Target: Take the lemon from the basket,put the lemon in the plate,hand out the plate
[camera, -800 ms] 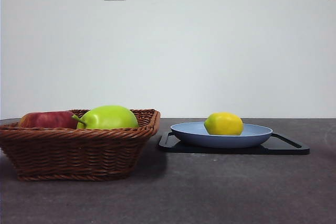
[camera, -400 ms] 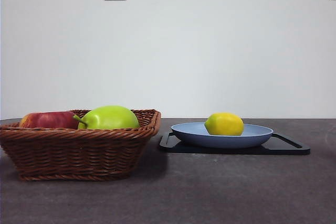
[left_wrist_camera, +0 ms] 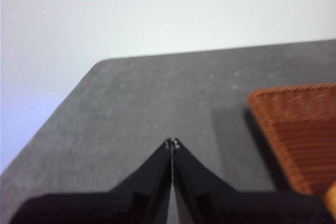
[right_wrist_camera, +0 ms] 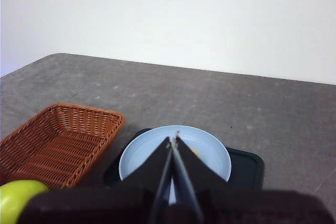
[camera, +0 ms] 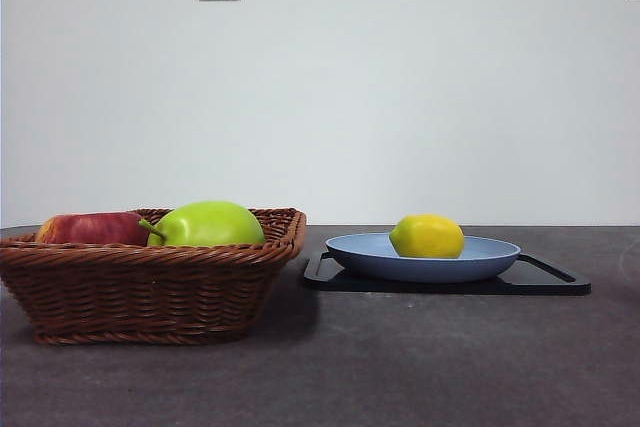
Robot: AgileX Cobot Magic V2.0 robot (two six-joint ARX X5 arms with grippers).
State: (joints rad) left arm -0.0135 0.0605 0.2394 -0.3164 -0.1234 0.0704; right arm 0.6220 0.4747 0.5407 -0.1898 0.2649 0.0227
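Observation:
The lemon (camera: 427, 236) lies in the light-blue plate (camera: 490, 259), right of the basket (camera: 150, 287). In the right wrist view my right gripper (right_wrist_camera: 174, 140) is shut and empty, raised over the plate (right_wrist_camera: 142, 156); only a sliver of the lemon (right_wrist_camera: 195, 152) shows beside its jaws, and the basket (right_wrist_camera: 58, 142) is to one side. In the left wrist view my left gripper (left_wrist_camera: 171, 144) is shut and empty above bare table, with a corner of the basket (left_wrist_camera: 299, 129) off to the side. Neither gripper shows in the front view.
The plate stands on a flat black tray with handles (camera: 550, 281). A green stemmed fruit (camera: 207, 224) and a red apple (camera: 90, 229) lie in the basket. The green fruit also shows in the right wrist view (right_wrist_camera: 18, 199). The table's edge (left_wrist_camera: 63, 103) runs near the left gripper.
A black arm tip at the front view's top left corner a second ago has left the picture. The lemon, plate and basket have not moved.

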